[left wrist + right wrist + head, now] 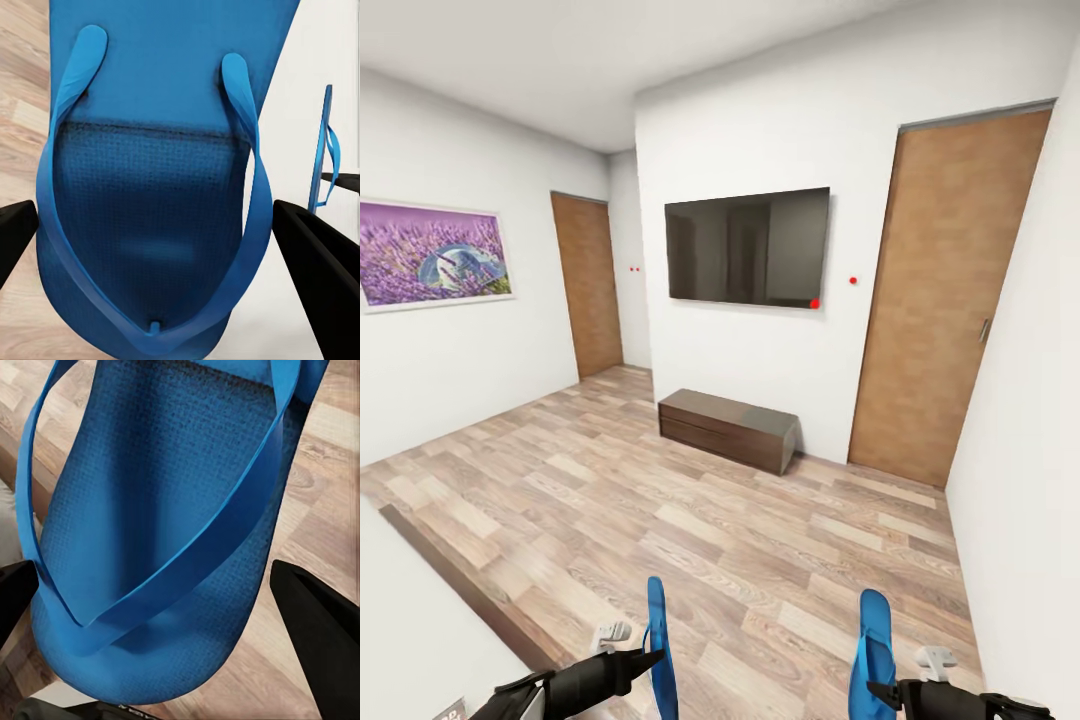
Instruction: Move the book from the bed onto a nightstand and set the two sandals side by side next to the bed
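Note:
I hold one bright-blue sandal in each hand, low over the wood floor. The left sandal stands on edge in my left gripper, which is shut on it. In the left wrist view its sole and straps lie between the black fingers, and the other sandal shows edge-on beyond. My right gripper is shut on the right sandal, seen close up in the right wrist view. The bed's dark frame edge and light mattress are at lower left. A corner of the book shows at the bottom-left edge; the nightstands are out of view.
A black TV hangs on the far wall above a low dark-brown cabinet. Wooden doors stand at right and at the far left. A lavender picture hangs on the left wall. A white wall is close on my right.

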Available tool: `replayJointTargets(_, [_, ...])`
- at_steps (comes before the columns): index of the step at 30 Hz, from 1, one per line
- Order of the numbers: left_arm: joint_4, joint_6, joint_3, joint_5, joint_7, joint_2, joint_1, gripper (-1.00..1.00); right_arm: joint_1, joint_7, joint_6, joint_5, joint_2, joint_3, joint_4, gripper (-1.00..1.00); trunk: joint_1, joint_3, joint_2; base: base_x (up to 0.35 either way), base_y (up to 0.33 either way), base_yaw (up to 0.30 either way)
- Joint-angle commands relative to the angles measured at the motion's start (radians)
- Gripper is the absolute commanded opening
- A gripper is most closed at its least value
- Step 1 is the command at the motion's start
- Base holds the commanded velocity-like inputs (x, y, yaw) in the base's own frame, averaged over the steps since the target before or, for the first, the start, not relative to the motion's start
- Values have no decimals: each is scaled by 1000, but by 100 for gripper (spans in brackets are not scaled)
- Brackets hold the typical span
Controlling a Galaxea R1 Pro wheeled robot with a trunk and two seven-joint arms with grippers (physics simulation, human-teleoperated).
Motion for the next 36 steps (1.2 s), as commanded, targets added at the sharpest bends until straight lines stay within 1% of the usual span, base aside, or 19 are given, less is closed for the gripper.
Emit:
replayJointTargets(1, [-2, 10, 9, -9, -6, -1, 0, -100, -1, 2, 9, -11, -1, 3, -1, -100, 0, 0, -1, 0, 0, -83])
replayJointTargets(7, [-2, 10, 9, -9, -6, -1, 0, -100, -1, 1, 9, -11, -1, 3, -1, -100, 0, -7, -1, 0, 0, -25])
replayJointTargets(36, [-2, 10, 9, -9, -6, 0, 0, -100, -1, 0, 9, -11, -1, 2, -1, -100, 0, -52, -1, 0, 0, 0])
